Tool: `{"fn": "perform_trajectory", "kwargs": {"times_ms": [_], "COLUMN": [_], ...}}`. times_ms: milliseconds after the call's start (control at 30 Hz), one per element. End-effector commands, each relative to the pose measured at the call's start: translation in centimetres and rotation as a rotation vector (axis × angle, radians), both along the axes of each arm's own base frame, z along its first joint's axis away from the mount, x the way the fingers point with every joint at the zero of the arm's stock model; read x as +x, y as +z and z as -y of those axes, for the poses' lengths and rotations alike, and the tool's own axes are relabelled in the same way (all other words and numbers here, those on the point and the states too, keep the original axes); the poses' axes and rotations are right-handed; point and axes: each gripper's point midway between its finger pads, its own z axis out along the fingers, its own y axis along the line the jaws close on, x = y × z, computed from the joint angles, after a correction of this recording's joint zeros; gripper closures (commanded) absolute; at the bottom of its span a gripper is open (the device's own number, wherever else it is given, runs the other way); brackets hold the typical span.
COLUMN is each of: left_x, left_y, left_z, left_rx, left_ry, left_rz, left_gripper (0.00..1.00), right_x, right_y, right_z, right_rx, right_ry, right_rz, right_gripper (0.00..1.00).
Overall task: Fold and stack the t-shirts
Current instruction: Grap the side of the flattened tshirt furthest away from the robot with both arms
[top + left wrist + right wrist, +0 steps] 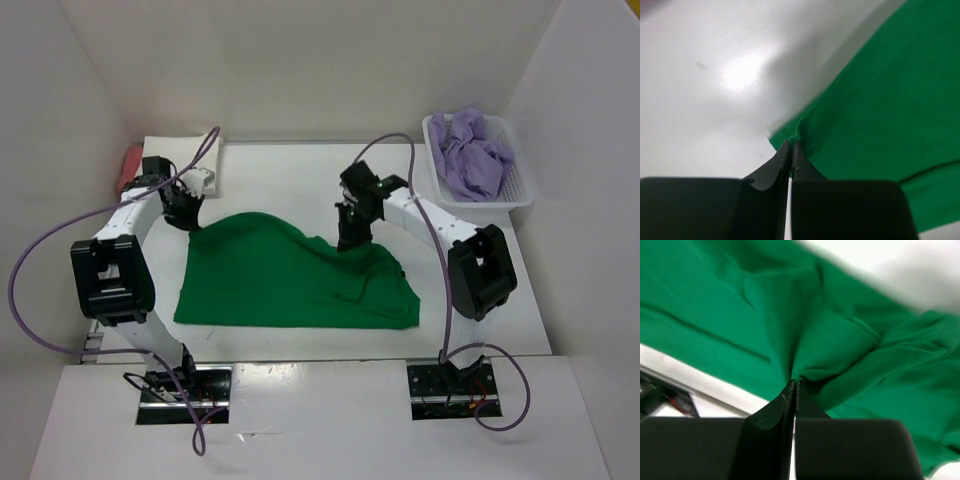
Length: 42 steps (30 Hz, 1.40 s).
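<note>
Tabletop (285, 172) bears green t-shirt (290, 285); left gripper (791, 146), right gripper (794, 384) pinch its edge.

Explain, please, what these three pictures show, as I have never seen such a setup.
A left arm and a right arm are bolted to a table. The wide picture looks down from above; the other two come from cameras on each wrist. A green shirt lies spread out, and the left fingers and right fingers are each shut on its far edge. A purple shirt sits in a white basket; a cream shirt and a red shirt lie at the far left.
</note>
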Motion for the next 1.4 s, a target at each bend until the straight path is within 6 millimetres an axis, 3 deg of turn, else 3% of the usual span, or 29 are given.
{"fn": "perform_trajectory", "kwargs": {"times_ms": [0,133,167,200,300,433,567,600,633,667,700,733,800,833,967,1100,1233,1367], "left_x": [-4.7,-7.2,-7.6,-8.0,-9.0,-9.3,-9.3,-9.0,-9.0,-8.7,-8.7,-8.7,-8.7,-8.7,-8.7,-8.9,-8.9,-8.7], "left_y": [-3.0,-4.2,-4.2,-4.5,-4.8,-4.5,-4.5,-4.3,-4.3,-4.0,-4.0,-4.0,-4.0,-4.0,-4.2,-4.8,-5.1,-4.9], "left_z": [-0.4,-0.8,-1.0,-0.9,-0.9,-1.3,-1.3,-1.3,-1.3,-1.4,-1.4,-1.4,-1.4,-1.4,-1.4,-1.1,-1.1,-1.4], "left_rx": [0.069,0.105,0.117,0.115,0.122,0.145,0.145,0.146,0.143,0.144,0.144,0.144,0.144,0.144,0.144,0.129,0.124,0.136], "left_ry": [-0.055,-0.051,-0.046,-0.047,-0.045,-0.036,-0.036,-0.035,-0.027,-0.026,-0.026,-0.026,-0.026,-0.026,-0.026,-0.022,-0.015,-0.01], "left_rz": [-0.135,-0.187,-0.19,-0.202,-0.214,-0.21,-0.21,-0.201,-0.202,-0.193,-0.193,-0.193,-0.193,-0.193,-0.192,-0.211,-0.223,-0.217], "left_gripper": [1.0,1.0,1.0,1.0,1.0,1.0,1.0,1.0,1.0,1.0,1.0,1.0,1.0,1.0,1.0,1.0,1.0,1.0], "right_x": [-3.4,-7.8,-8.4,-9.1,-10.2,-9.4,-3.5,-1.6,-0.9,1.1,1.8,2.2,2.7,2.6,0.5,-2.1,-3.7,-4.5], "right_y": [-3.3,-4.2,-3.7,-3.5,-1.2,0.9,2.4,1.3,1.1,1.9,1.3,-0.7,-1.3,-2.7,-4.4,-5.8,-7.2,-7.7], "right_z": [-1.1,-3.5,-3.8,-4.0,-4.2,-2.8,-0.1,1.1,1.2,1.2,1.5,1.3,1.1,1.3,1.5,1.2,0.7,0.8], "right_rx": [0.036,0.052,0.059,0.069,0.126,0.097,0.014,-0.057,-0.088,-0.097,-0.14,-0.176,-0.204,-0.235,-0.219,-0.196,-0.155,-0.165], "right_ry": [-0.017,0.073,0.089,0.117,0.176,0.159,0.004,-0.036,-0.048,-0.059,-0.04,-0.02,0.004,0.006,0.056,0.109,0.155,0.165], "right_rz": [-0.066,-0.105,-0.096,-0.096,-0.054,0.031,0.13,0.141,0.142,0.184,0.186,0.144,0.116,0.083,0.019,-0.038,-0.106,-0.123], "right_gripper": [1.0,0.83,0.77,0.66,0.61,0.57,0.57,0.57,0.57,0.57,0.57,0.57,0.56,0.53,0.43,0.41,0.43,0.56]}}
